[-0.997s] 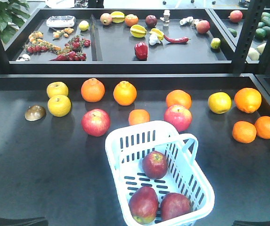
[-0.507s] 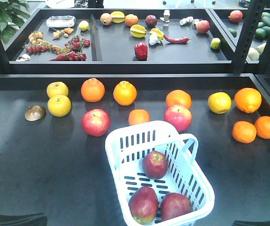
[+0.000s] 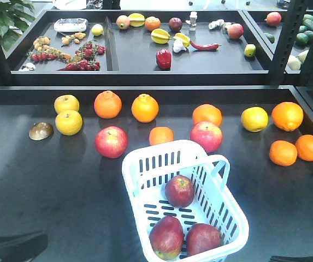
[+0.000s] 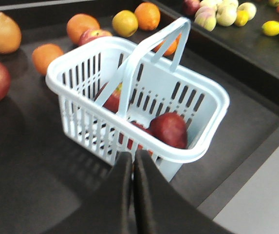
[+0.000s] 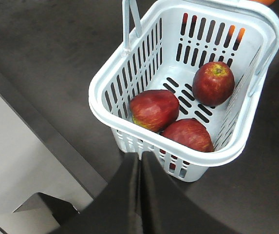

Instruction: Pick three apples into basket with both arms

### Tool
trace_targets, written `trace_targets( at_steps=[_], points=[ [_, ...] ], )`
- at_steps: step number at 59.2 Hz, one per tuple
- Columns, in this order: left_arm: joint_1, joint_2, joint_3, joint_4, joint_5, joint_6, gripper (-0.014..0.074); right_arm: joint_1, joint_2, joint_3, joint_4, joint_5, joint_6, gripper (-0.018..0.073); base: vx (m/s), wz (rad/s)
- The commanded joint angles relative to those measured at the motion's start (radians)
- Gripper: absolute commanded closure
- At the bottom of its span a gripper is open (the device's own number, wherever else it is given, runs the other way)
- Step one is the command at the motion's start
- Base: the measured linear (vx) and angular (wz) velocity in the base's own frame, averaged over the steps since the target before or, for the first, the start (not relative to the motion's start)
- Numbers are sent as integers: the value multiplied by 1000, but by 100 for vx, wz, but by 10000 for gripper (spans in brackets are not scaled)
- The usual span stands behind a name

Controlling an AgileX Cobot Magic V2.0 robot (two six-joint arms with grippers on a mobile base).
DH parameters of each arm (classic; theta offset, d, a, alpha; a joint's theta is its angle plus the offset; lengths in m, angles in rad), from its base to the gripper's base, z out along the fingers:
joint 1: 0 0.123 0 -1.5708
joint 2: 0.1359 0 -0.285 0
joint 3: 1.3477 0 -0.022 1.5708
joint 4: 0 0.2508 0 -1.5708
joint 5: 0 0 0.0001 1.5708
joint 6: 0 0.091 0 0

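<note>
The pale basket stands on the dark table near the front, right of centre. Three dark-red apples lie inside it: one at the back and two at the front. The right wrist view shows the same apples inside the basket. My right gripper is shut and empty, just outside the near rim. My left gripper is also shut and empty, close to the basket's side wall, with the three apples visible over the rim.
Two lighter red apples, oranges and yellow apples lie behind and beside the basket. A raised shelf with mixed produce runs along the back. The table's front edge is close to the basket.
The dark part of my left arm at the bottom left of the front view has risen a little into the picture. The basket and fruit have not moved.
</note>
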Motion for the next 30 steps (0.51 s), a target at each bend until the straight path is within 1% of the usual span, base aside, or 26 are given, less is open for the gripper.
trace_targets(
  at_steps=[1, 6, 10, 13, 15, 18, 22, 23, 26, 30],
  points=[
    [-3, -1, 30, 99, -91, -158, 603, -4, 3, -27, 33, -46, -10, 565, 0, 0],
    [-3, -1, 108, 186, -187, -312, 603, -4, 3, -27, 34, -46, -10, 565, 0, 0],
    [-3, -1, 165, 234, -271, -415, 603, -4, 3, -27, 40, -46, -10, 565, 0, 0],
    [-3, -1, 204, 257, -334, -476, 603, -4, 3, -27, 47, -46, -10, 565, 0, 0],
    [-3, -1, 226, 267, -370, -497, 603, -4, 3, -27, 48, -46, -10, 565, 0, 0],
    [-3, -1, 254, 281, -415, -506, 603, -4, 3, -27, 48, -46, -10, 565, 0, 0],
    [-3, -1, 297, 281, -474, -506, 603, -4, 3, -27, 48, -46, -10, 565, 0, 0],
    [-3, -1, 298, 281, -474, -503, 603, -4, 3, -27, 48, -46, -10, 565, 0, 0],
    [0, -1, 294, 290, -460, -477, 603, -4, 3, -27, 48, -46, -10, 565, 0, 0],
    [0, -1, 294, 311, -499, -431, 603, -4, 3, -27, 48, -46, -10, 565, 0, 0]
  ],
)
